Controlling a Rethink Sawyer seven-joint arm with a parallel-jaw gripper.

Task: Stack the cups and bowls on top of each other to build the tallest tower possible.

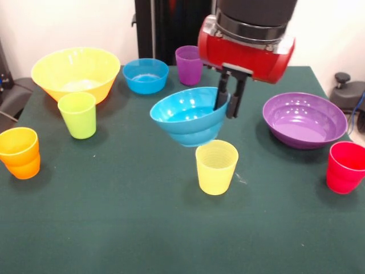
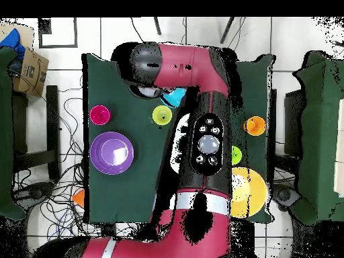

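Observation:
My gripper [image 1: 226, 108] is shut on the rim of a small blue bowl [image 1: 191, 117] and holds it tilted in the air, just above and in front of the yellow cup [image 1: 217, 166]. The bowl does not touch the cup. A second small blue bowl [image 1: 145, 75] stands at the back beside a purple cup [image 1: 189, 64]. A large yellow-orange bowl [image 1: 76, 71] is at the back left, with a lime green cup [image 1: 77, 114] in front of it. In the overhead view the arm hides the gripper; a sliver of the held blue bowl [image 2: 176, 97] shows beside the yellow cup [image 2: 161, 115].
An orange cup [image 1: 20, 152] stands at the left edge and a red cup [image 1: 346, 166] at the right edge. A wide purple bowl [image 1: 305, 120] sits at the right. All stand on the green table [image 1: 114, 228].

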